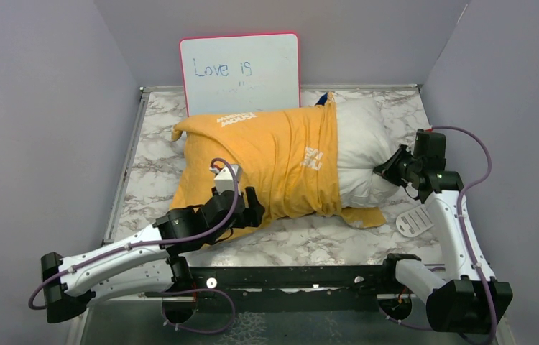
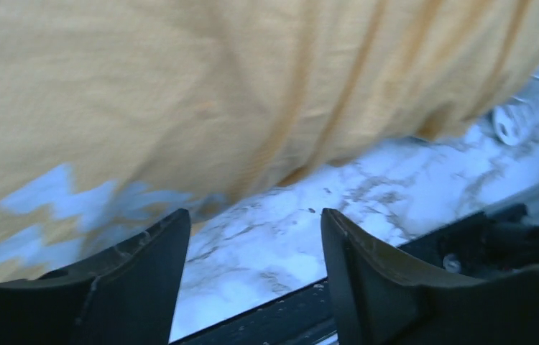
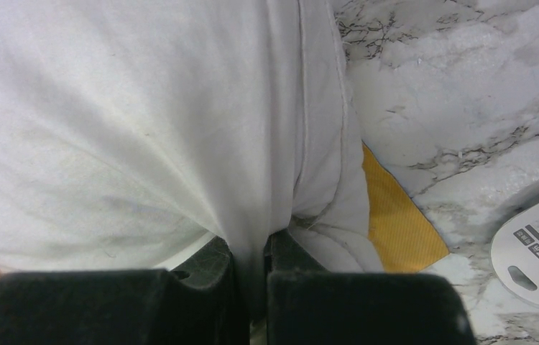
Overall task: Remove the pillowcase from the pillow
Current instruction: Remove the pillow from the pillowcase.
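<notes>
The pillow (image 1: 358,144) lies across the middle of the table (image 1: 310,241). The yellow pillowcase (image 1: 266,162) covers all but its 3 o'clock end. The right gripper (image 3: 250,248) pinches that white end tight. The left gripper (image 2: 256,215) is at the pillowcase's 7 o'clock edge, jaws apart, holding nothing. Bare table runs along 6 o'clock. A whiteboard (image 1: 241,72) leans at 12. A white disc (image 1: 415,220) lies at 4, just beside the right arm.

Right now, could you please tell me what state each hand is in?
Left hand: open, holding nothing, close to the pillowcase.
Right hand: closed, pinching the pillow.
</notes>
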